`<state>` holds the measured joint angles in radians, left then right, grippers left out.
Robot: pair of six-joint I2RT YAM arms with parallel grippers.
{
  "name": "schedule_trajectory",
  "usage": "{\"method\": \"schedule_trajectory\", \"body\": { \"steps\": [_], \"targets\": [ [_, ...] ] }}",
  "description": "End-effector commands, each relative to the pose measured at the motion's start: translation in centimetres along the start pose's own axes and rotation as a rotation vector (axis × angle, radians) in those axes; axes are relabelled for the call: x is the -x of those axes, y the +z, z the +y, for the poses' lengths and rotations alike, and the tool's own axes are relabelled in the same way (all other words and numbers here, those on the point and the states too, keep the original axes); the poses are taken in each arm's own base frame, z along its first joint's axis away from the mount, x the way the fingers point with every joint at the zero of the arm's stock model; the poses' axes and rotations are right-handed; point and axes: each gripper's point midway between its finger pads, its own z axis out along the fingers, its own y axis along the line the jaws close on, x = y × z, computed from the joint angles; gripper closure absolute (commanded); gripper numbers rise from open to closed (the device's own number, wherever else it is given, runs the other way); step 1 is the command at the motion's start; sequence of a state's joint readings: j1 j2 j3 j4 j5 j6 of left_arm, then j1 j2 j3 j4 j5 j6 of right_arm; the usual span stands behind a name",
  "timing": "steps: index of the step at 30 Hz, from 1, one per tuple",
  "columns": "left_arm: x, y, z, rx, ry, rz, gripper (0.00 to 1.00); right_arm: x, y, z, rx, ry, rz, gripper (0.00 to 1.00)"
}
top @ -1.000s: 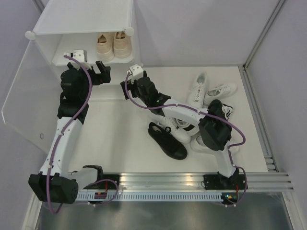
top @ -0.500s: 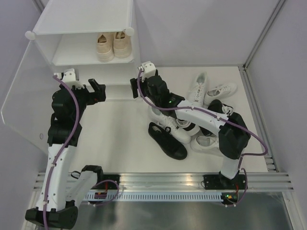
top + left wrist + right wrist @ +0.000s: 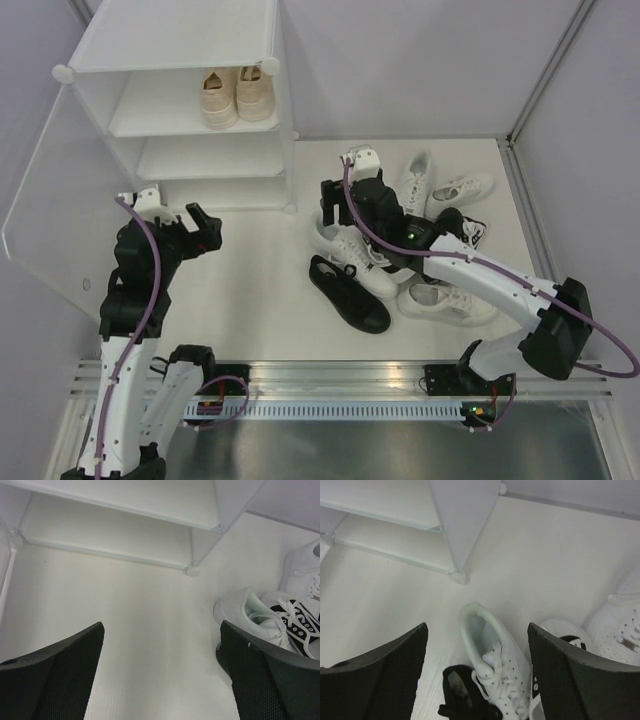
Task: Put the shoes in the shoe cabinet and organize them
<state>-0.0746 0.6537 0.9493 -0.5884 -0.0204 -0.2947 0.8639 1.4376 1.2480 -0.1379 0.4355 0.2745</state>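
The shoe cabinet (image 3: 180,55) stands at the back left with a beige pair (image 3: 238,95) on its upper shelf. The other shoes lie in a heap on the right: a white one (image 3: 360,262), a black one (image 3: 350,295), a black-and-white one (image 3: 462,228) and more white ones (image 3: 412,185). My right gripper (image 3: 335,202) hangs open over the heap's left end. In the right wrist view the white shoe (image 3: 495,655) lies below my right gripper (image 3: 477,670), with the black shoe (image 3: 462,695) beside it. My left gripper (image 3: 203,228) is open and holds nothing, in front of the cabinet's lowest shelf (image 3: 125,535).
The cabinet's frosted door (image 3: 50,200) stands swung open along the left side. A raised rail (image 3: 535,230) borders the table on the right. In the left wrist view a white shoe (image 3: 250,615) and a black-and-white shoe (image 3: 300,622) lie off to the right.
The left arm has drawn back from the cabinet toward the near left. The right arm has swung away from the cabinet to the right, over the shoe heap.
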Motion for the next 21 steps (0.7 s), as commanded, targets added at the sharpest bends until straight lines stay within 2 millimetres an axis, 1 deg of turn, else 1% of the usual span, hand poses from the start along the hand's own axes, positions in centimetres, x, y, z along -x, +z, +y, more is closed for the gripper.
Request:
{"method": "schedule_trajectory", "body": {
  "steps": [1,2,3,4,5,6,7,8,9,10,11,12,13,14,15,16,17,18,19,20,21],
  "targets": [
    [-1.1,-0.2,-0.2,-0.005,-0.062,0.026,0.01,-2.0,-2.0,-1.6,-0.034,0.038,0.060,0.17],
    [-0.9,-0.1,-0.3,-0.007,-0.069,0.025,0.03,-3.0,-2.3,-1.8,-0.027,0.036,0.079,0.18],
    [-0.8,0.1,-0.3,-0.005,-0.074,0.025,0.05,-2.6,-2.9,-1.5,-0.001,0.057,0.064,0.19],
    [-0.1,0.2,-0.5,-0.009,-0.077,0.010,0.07,-2.7,-3.2,-1.4,0.011,0.060,0.062,0.22],
    [0.4,1.0,-0.7,-0.012,-0.079,0.005,0.11,-3.4,-3.3,-1.4,0.024,0.056,0.069,0.23],
    [1.1,1.3,-1.0,-0.021,-0.078,-0.010,0.13,-2.8,-3.5,-0.9,0.058,0.069,0.044,0.24],
    [2.4,1.4,-1.4,-0.029,-0.080,-0.040,0.15,-3.0,-3.4,-0.7,0.073,0.066,0.041,0.27],
    [3.5,2.4,-1.7,-0.034,-0.082,-0.066,0.18,-3.1,-3.3,-0.5,0.083,0.066,0.038,0.28],
    [4.4,2.9,-1.8,-0.033,-0.082,-0.087,0.20,-2.8,-3.0,0.1,0.108,0.071,0.027,0.30],
    [6.1,3.1,-2.1,-0.033,-0.087,-0.124,0.21,-2.8,-2.7,0.3,0.114,0.070,0.024,0.30],
    [7.8,3.6,-2.6,-0.048,-0.089,-0.174,0.23,-2.3,-2.5,0.8,0.130,0.075,0.009,0.30],
    [8.0,5.2,-2.6,-0.037,-0.085,-0.159,0.24,-2.6,-1.9,1.2,0.137,0.071,0.018,0.31],
    [9.8,5.5,-3.1,-0.047,-0.081,-0.199,0.24,-2.6,-1.6,1.7,0.160,0.071,0.021,0.31],
    [10.8,6.0,-3.3,-0.050,-0.076,-0.219,0.26,-2.2,-1.5,2.1,0.174,0.075,0.014,0.31],
    [11.5,7.8,-3.5,-0.052,-0.068,-0.228,0.27,-2.3,-1.2,2.5,0.186,0.076,0.014,0.31],
    [13.2,8.1,-3.8,-0.054,-0.053,-0.269,0.29,-2.5,-1.2,2.9,0.209,0.076,0.023,0.31],
    [13.8,8.8,-3.9,-0.051,-0.041,-0.281,0.32,-1.9,-1.1,3.3,0.229,0.091,-0.007,0.31],
    [15.5,9.2,-4.3,-0.067,-0.030,-0.339,0.34,-1.9,-1.2,3.6,0.243,0.094,-0.011,0.31],
    [15.7,10.8,-4.3,-0.062,-0.011,-0.340,0.36,-1.9,-1.2,3.7,0.252,0.097,-0.014,0.31],
    [16.2,11.4,-4.4,-0.062,-0.002,-0.360,0.39,-2.3,-1.2,3.9,0.270,0.098,-0.011,0.31],
    [16.6,12.0,-4.4,-0.060,0.008,-0.372,0.40,-2.3,-1.4,4.1,0.283,0.100,-0.015,0.31]
  ]
}}
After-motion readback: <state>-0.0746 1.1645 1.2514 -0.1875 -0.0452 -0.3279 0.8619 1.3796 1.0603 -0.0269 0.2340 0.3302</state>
